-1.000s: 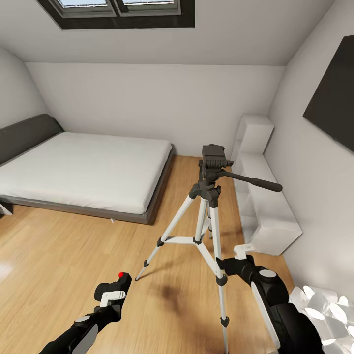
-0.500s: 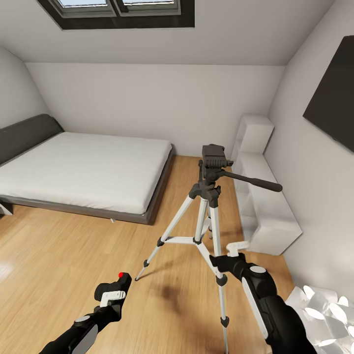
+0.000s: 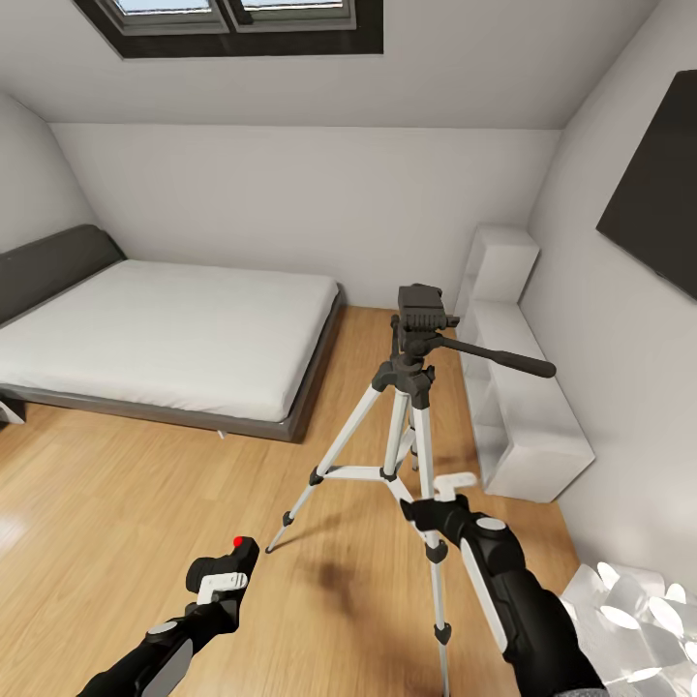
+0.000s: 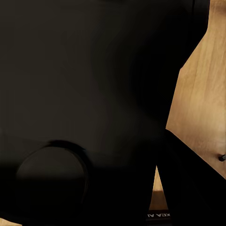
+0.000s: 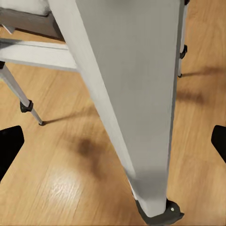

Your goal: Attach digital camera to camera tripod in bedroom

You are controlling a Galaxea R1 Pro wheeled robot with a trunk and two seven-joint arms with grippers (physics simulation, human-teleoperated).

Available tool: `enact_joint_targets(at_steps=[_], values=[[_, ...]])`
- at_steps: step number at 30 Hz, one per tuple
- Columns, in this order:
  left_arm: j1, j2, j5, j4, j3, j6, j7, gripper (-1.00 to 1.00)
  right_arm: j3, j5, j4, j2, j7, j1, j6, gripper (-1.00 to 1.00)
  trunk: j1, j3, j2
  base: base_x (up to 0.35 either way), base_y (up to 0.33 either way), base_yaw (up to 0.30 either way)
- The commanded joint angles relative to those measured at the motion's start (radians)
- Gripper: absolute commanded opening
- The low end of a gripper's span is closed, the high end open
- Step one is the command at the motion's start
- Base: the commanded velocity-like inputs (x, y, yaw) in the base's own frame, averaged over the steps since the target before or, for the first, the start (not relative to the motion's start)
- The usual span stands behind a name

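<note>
Small black digital camera (image 3: 235, 555) with red round button on top, held low at 7 o'clock in the left pincer (image 3: 221, 579), camera tripod (image 3: 411, 426) upright on light wood bedroom floor at 5 o'clock, silver-white legs spread, black head bare, pan handle toward 3 o'clock

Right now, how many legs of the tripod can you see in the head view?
3. On the camera tripod, one leg slants toward the bed, one comes toward the robot beside the right gripper, and one is mostly hidden behind.

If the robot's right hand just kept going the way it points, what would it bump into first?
Most likely the camera tripod: in the wrist view its silver leg stands between the open fingers of the right hand, though depth is unclear.
</note>
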Motion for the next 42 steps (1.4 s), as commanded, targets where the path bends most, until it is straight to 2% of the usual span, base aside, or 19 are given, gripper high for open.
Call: enact_joint_targets(at_steps=[1,10,16,24,29,34,42], values=[[-0.001,0.001,0.007,-0.002,-0.004,0.004,-0.002,-1.0,-0.001,0.007,0.005,0.001,0.006,-0.004,0.0,1.0,0.001,-0.002,-0.002,0.0,0.0,0.0],[-0.001,0.001,0.007,-0.002,-0.003,0.004,-0.002,-1.0,-0.001,0.004,0.081,0.004,0.005,-0.042,-0.043,1.0,0.001,-0.002,-0.002,0.0,0.0,0.0],[-0.001,0.001,0.007,-0.002,-0.002,0.004,-0.002,-1.0,-0.002,0.004,0.113,0.004,0.002,-0.049,-0.09,1.0,0.001,-0.002,-0.002,0.0,0.0,0.0],[-0.001,0.001,0.007,-0.002,-0.002,0.004,-0.002,-1.0,-0.002,0.004,0.134,0.003,-0.014,-0.052,-0.113,1.0,0.001,-0.002,-0.002,0.0,0.0,0.0],[-0.001,0.0,0.007,-0.002,-0.003,0.004,-0.002,-1.0,-0.002,0.003,0.183,0.004,-0.025,-0.07,-0.15,1.0,0.001,-0.002,-0.002,0.0,0.0,0.0],[-0.001,0.001,0.007,-0.002,-0.002,0.004,-0.002,-1.0,-0.002,0.003,0.272,0.004,-0.039,-0.106,-0.204,1.0,0.001,-0.002,-0.002,0.0,0.0,0.0],[-0.001,0.0,0.007,-0.002,-0.003,0.004,-0.002,-1.0,-0.003,0.004,0.317,0.003,-0.045,-0.122,-0.234,1.0,0.001,-0.002,-0.002,0.0,0.0,0.0]])
